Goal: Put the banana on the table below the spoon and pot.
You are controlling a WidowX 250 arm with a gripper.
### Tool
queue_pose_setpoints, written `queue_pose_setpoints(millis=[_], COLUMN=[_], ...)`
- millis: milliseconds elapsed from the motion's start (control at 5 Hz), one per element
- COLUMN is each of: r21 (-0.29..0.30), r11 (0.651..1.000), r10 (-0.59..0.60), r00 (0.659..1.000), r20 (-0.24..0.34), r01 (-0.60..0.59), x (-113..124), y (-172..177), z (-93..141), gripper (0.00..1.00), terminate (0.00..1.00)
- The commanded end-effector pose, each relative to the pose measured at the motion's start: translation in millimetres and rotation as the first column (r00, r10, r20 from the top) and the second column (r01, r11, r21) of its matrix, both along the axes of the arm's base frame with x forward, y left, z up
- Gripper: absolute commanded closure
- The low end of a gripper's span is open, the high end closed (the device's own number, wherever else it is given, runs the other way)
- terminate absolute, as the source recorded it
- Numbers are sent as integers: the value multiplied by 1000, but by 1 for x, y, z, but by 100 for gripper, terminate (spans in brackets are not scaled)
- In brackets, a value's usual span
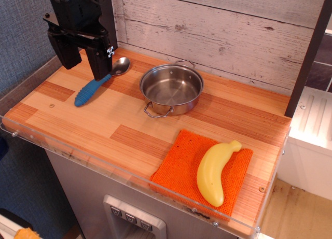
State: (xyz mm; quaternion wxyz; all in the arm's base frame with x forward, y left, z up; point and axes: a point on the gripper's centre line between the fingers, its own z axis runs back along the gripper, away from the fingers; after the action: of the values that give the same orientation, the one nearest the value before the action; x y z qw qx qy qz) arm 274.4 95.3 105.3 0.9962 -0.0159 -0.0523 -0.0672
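Banana (213,171) sits on orange cloth (181,169) at front-right of table (104,130), untouched, w/ gripper (83,60) up over spoon (96,86) left of pot (171,88), jaws open & empty, so it's prob just staged pre-reach, nothing grabbed yet.

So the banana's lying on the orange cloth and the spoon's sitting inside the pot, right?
Not quite. The banana does lie on the orange cloth, but the spoon lies on the table left of the pot, which is empty, as the camera view shows.
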Motion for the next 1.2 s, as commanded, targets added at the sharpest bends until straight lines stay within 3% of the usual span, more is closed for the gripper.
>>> queue_pose_setpoints(millis=[0,200,600,800,1000], r21=[0,8,-52,-91,-83], r11=[1000,999,982,982,984], r10=[0,-49,-180,-157,-152], r00=[1000,998,981,985,985], r20=[0,38,72,74,83], r01=[0,49,184,164,159], x=[0,-6,-19,-20,-22], y=[0,-28,-93,-124,-159], z=[0,2,-11,-21,-32], gripper=[0,0,0,0,0], terminate=[0,0,0,0,0])
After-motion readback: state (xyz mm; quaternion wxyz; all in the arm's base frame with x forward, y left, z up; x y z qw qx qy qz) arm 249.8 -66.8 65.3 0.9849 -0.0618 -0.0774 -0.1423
